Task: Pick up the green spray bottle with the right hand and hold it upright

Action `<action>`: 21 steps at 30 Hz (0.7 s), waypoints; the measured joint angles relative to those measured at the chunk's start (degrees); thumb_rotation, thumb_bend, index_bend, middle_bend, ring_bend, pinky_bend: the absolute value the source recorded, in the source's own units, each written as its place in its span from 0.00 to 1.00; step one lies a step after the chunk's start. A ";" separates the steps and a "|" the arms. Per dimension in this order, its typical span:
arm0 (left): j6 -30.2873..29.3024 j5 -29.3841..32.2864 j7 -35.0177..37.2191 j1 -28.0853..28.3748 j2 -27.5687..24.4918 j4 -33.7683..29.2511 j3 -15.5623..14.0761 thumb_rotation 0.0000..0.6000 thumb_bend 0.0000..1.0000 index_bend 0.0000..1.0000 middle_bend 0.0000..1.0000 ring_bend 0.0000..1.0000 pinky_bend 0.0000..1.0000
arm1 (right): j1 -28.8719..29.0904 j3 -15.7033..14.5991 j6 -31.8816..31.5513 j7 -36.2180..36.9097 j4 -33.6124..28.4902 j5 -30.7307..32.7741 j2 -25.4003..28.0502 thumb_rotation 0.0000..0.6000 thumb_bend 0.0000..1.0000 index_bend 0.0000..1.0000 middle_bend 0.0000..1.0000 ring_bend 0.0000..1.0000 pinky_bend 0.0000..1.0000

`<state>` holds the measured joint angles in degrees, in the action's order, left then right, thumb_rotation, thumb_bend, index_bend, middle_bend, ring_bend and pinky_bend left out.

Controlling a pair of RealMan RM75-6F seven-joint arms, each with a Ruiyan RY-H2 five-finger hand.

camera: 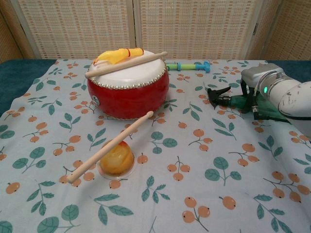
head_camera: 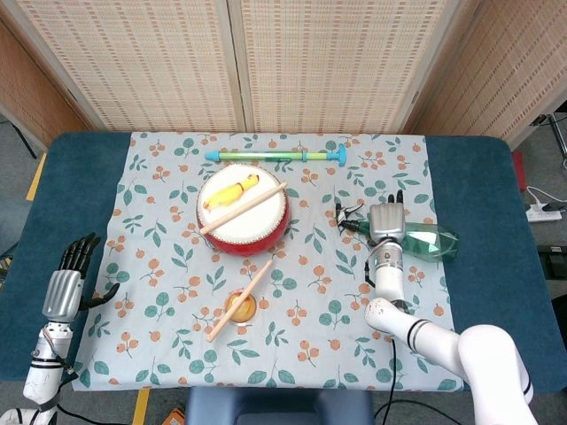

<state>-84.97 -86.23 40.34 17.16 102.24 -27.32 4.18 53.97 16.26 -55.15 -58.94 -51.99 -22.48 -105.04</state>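
The green spray bottle point(head_camera: 433, 242) lies on its side on the floral cloth at the right, its black trigger head point(head_camera: 348, 217) pointing left. My right hand point(head_camera: 387, 222) rests over the bottle's neck with its fingers curled down around it. In the chest view the right hand point(camera: 260, 80) covers the bottle point(camera: 237, 101) from above, and the black trigger point(camera: 218, 93) sticks out to the left. My left hand point(head_camera: 71, 277) hovers at the table's left edge, fingers apart, holding nothing.
A red drum point(head_camera: 244, 212) with a drumstick point(head_camera: 243, 209) and a yellow toy on top stands mid-table. A second drumstick point(head_camera: 240, 300) leans on an orange object point(head_camera: 239, 307). A blue-green tube point(head_camera: 275, 156) lies at the back.
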 measured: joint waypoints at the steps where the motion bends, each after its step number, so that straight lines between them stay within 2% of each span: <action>1: 0.01 0.01 0.00 -0.01 0.00 0.01 0.00 1.00 0.22 0.00 0.00 0.00 0.03 | -0.04 0.03 -0.12 0.32 0.22 -0.49 -0.13 1.00 0.00 0.55 0.45 0.19 0.06; 7: 0.11 -0.08 -0.14 0.04 0.01 -0.04 -0.11 1.00 0.22 0.00 0.00 0.00 0.03 | -0.55 0.50 -1.53 2.24 1.37 -3.52 -0.74 1.00 0.04 0.64 0.52 0.25 0.11; 14: 0.22 -0.12 -0.24 0.11 0.03 -0.06 -0.16 1.00 0.22 0.00 0.00 0.00 0.03 | -1.36 1.10 -1.71 3.01 0.98 -5.08 -0.38 1.00 0.05 0.64 0.52 0.25 0.11; 17: 0.40 -0.17 -0.23 0.18 0.08 0.01 -0.23 1.00 0.22 0.00 0.00 0.00 0.03 | -1.60 1.40 -2.53 3.27 -0.76 -5.79 0.50 1.00 0.05 0.64 0.52 0.25 0.11; 21: 0.56 -0.42 -0.29 0.35 0.21 0.08 -0.47 1.00 0.22 0.00 0.00 0.00 0.03 | -2.30 1.71 -4.86 3.70 -6.19 -7.44 3.14 1.00 0.05 0.64 0.52 0.25 0.11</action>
<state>-84.41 -86.66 40.04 17.51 102.44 -27.24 3.71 51.67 17.97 -60.01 -55.24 -58.18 -29.93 -101.90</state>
